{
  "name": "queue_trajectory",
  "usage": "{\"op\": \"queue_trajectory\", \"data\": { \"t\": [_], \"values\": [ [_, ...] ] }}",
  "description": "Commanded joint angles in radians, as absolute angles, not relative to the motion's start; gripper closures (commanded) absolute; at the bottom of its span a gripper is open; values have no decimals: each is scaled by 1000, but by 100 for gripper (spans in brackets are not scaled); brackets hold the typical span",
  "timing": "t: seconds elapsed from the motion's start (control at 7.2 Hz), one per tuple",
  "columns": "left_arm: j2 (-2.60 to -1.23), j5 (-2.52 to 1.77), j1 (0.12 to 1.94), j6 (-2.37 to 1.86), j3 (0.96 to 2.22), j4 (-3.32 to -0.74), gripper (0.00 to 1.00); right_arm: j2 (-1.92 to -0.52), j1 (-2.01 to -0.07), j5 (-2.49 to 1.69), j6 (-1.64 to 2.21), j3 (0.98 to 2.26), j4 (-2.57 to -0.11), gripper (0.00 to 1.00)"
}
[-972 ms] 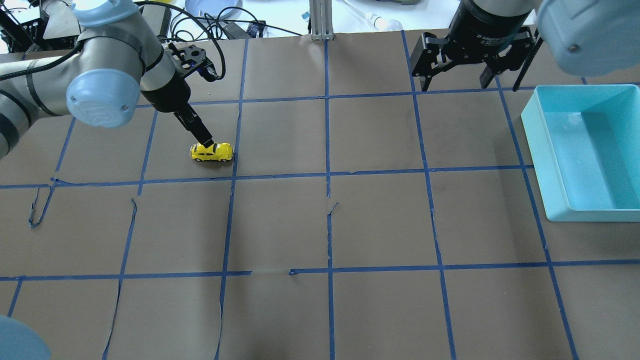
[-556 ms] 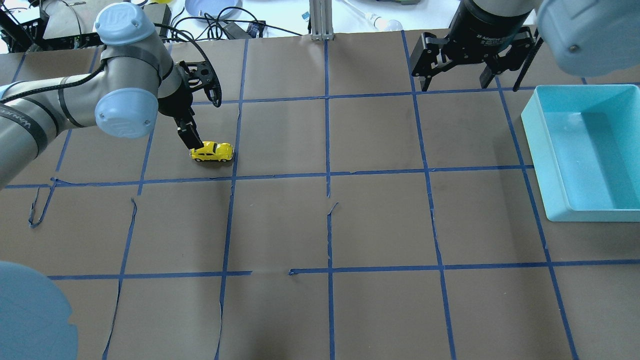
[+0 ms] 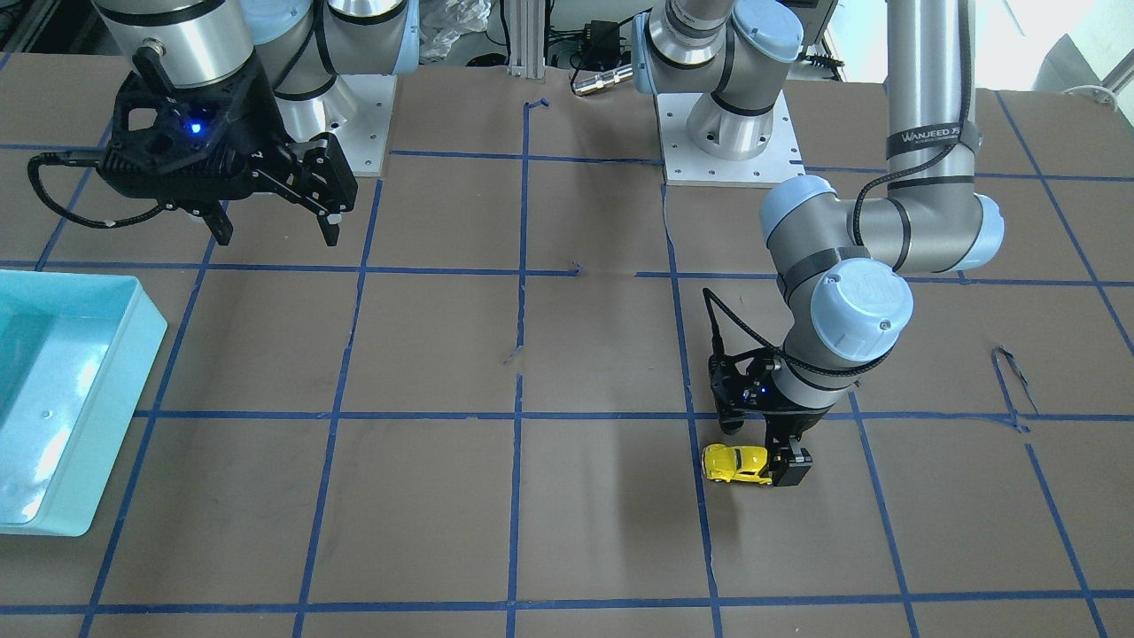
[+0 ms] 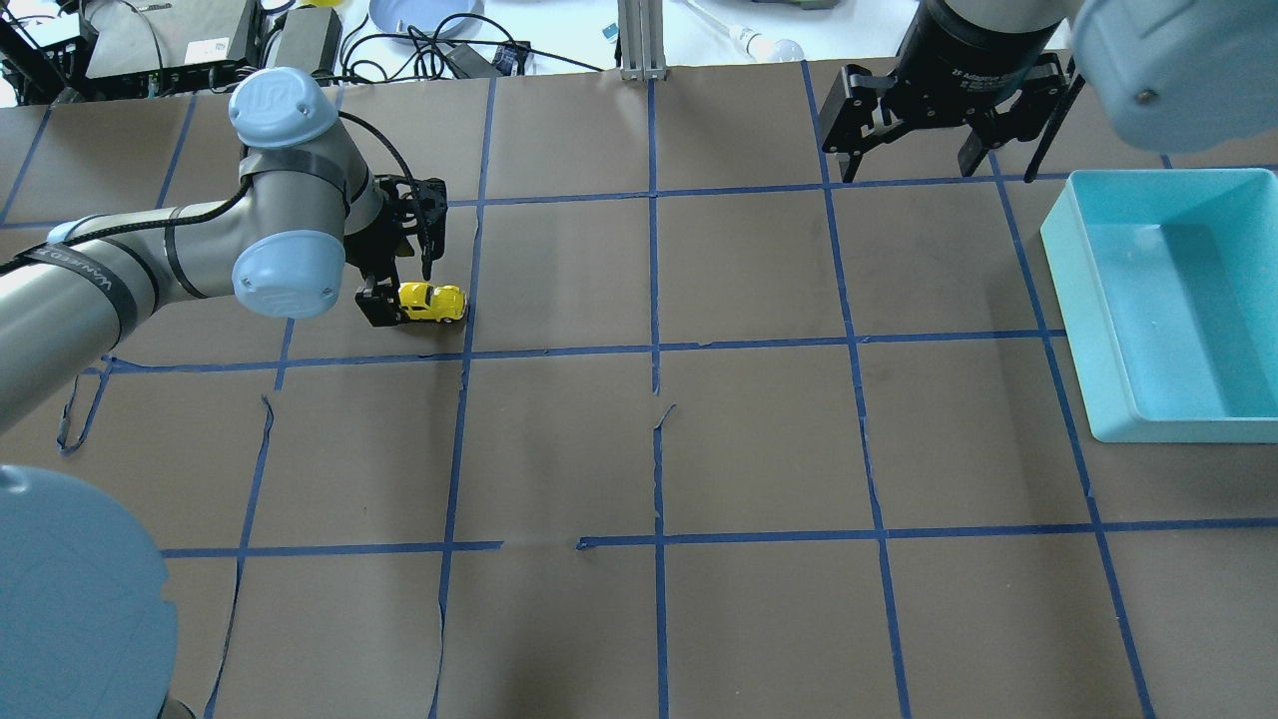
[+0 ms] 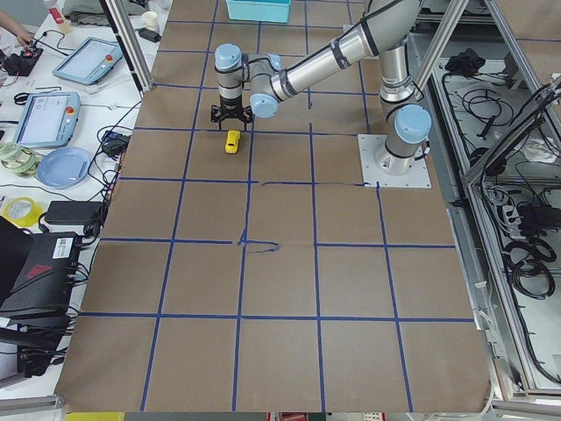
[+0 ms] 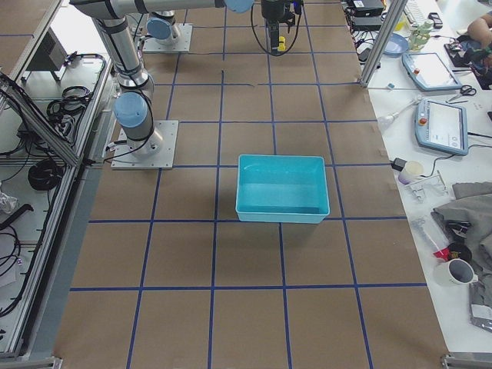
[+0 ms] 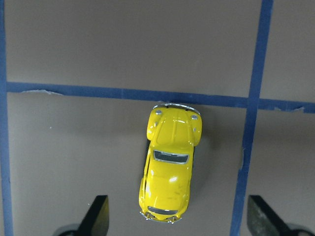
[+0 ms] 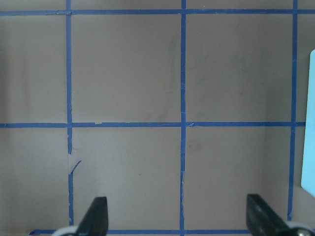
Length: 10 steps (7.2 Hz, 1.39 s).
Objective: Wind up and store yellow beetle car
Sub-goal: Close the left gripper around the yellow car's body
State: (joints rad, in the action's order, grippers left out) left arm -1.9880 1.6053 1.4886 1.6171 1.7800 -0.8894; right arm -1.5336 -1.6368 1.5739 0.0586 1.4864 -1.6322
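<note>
The yellow beetle car [image 4: 435, 302] stands on its wheels on the brown table, left of the middle. My left gripper [image 4: 397, 290] is open and low at the car's left end. In the left wrist view the car [image 7: 170, 172] lies between the two fingertips [image 7: 98, 219], its rear end level with them and gaps on both sides. The front-facing view shows one finger [image 3: 788, 466] beside the car [image 3: 733, 462]. My right gripper [image 4: 911, 165] is open and empty, held high at the far right, and it also shows in the front-facing view [image 3: 275, 235].
A light-blue bin [image 4: 1068, 290] stands on the table, at the right edge of the top view; it also shows in the front-facing view [image 3: 142, 354] and the exterior right view [image 6: 280, 217]. Blue tape lines grid the brown paper. Cables and gear lie beyond the far edge.
My left arm has swung and its wrist has turned. The gripper went from above the car down to its left end. The car and the right arm have not moved.
</note>
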Motion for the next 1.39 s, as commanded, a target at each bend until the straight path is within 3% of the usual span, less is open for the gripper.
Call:
{"op": "queue_trajectory", "data": {
  "t": [0.0, 1.25],
  "values": [
    [-2023, 1603, 1488, 1625, 1786, -830, 1, -1534, -1637, 1574, 60, 1486, -1632, 0],
    [-2074, 1542, 1453, 1582, 1773, -816, 6, -1534, -1637, 1574, 60, 1486, -1632, 0]
  ]
}}
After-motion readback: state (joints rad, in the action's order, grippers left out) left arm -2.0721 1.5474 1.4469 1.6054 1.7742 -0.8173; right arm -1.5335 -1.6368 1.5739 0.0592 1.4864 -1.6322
